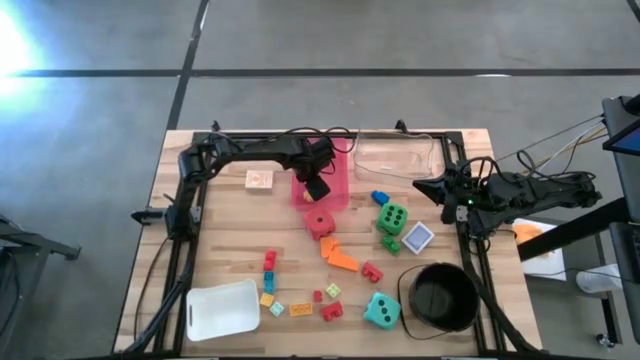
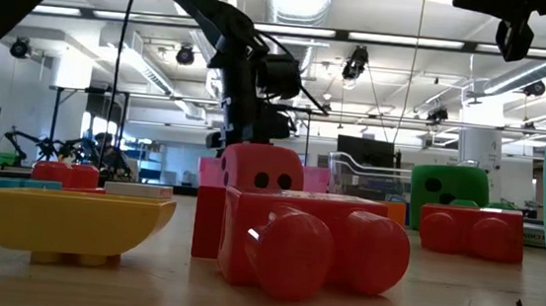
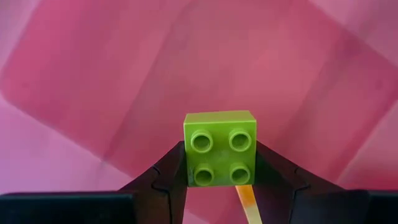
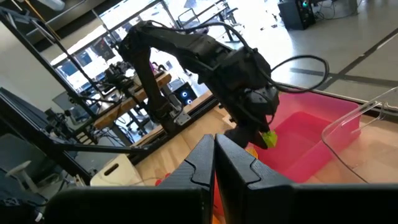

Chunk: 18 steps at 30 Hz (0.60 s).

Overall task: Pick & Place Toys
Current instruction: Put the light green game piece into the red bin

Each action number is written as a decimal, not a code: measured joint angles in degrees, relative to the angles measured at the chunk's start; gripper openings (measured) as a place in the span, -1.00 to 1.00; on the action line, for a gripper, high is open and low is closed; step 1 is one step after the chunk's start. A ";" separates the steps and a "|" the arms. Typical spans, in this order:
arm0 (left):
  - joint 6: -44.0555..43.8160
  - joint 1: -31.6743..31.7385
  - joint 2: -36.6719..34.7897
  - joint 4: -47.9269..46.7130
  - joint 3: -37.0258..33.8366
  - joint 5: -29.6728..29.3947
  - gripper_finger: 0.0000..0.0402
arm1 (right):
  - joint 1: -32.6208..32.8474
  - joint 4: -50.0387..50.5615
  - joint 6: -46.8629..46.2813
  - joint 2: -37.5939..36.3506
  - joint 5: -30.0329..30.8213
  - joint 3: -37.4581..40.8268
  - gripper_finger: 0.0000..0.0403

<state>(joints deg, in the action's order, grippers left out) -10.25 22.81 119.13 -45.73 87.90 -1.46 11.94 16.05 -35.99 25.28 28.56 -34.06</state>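
Up close, a white plastic bin (image 1: 222, 310) lies at the table's (image 1: 230, 240) near left corner, loose bricks beside it. Farther in, the left gripper (image 3: 217, 180) hangs over the pink rectangular tray (image 1: 340, 190), clamped on a small lime-green studded plastic brick (image 3: 219, 148). At the right edge, the right gripper (image 4: 215, 163) waits, fingers pressed together, empty.

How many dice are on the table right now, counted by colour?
Red die: 1
Green die: 1
Teal die: 1
Total: 3 dice
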 joint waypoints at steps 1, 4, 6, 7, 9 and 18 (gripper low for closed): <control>0.35 0.00 0.22 0.06 0.00 -0.01 -0.32 | 0.02 0.00 0.00 0.00 0.00 0.00 -0.96; 1.25 0.00 0.35 0.38 -0.01 -0.04 -0.32 | 0.00 0.00 0.00 0.00 0.00 0.00 -0.96; 1.37 0.00 0.35 0.93 0.00 -0.06 -0.32 | 0.00 0.00 0.00 0.00 0.00 0.00 -0.96; 1.46 0.02 0.35 1.10 0.00 -0.06 -0.32 | 0.00 0.00 0.00 0.00 0.00 0.00 -0.96; 1.50 0.07 0.35 1.11 -0.03 -0.06 -0.32 | 0.01 0.00 0.00 0.00 0.00 0.00 -0.96; 1.48 0.00 0.35 0.84 -0.07 1.16 -0.32 | 0.02 0.00 0.00 0.00 0.00 0.00 -0.96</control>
<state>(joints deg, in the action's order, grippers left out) -8.77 22.81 119.48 -44.88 87.83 -0.30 11.96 16.05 -35.99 25.28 28.56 -34.06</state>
